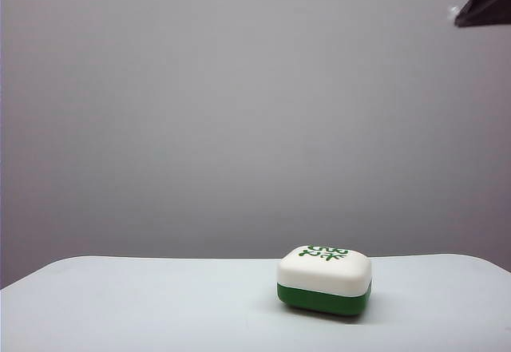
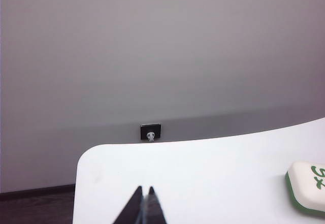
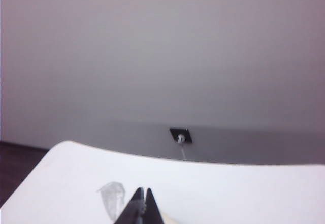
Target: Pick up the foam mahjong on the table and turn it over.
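Currently the foam mahjong (image 1: pixel 325 279) is seen lying flat on the white counter (image 1: pixel 144 304), right of the middle in the exterior view, white face with its green character upward and the green half beneath. It is untouched by either arm. The left pincer (image 2: pixel 144 189) is shown with its tips pressed together, holding nothing, above the counter with the tile off to one side of it at the frame edge. The right pincer (image 3: pixel 142 189) is likewise closed and empty above the counter; a dark part at the upper right corner of the exterior view is probably this arm, though that cannot be told for certain. The tile is judged to be light, soft and springy, so it would be dented rather than broken by a firm squeeze. A hold across the two long sides, at the seam between white and green, is judged best, after which both pincers must first be opened.
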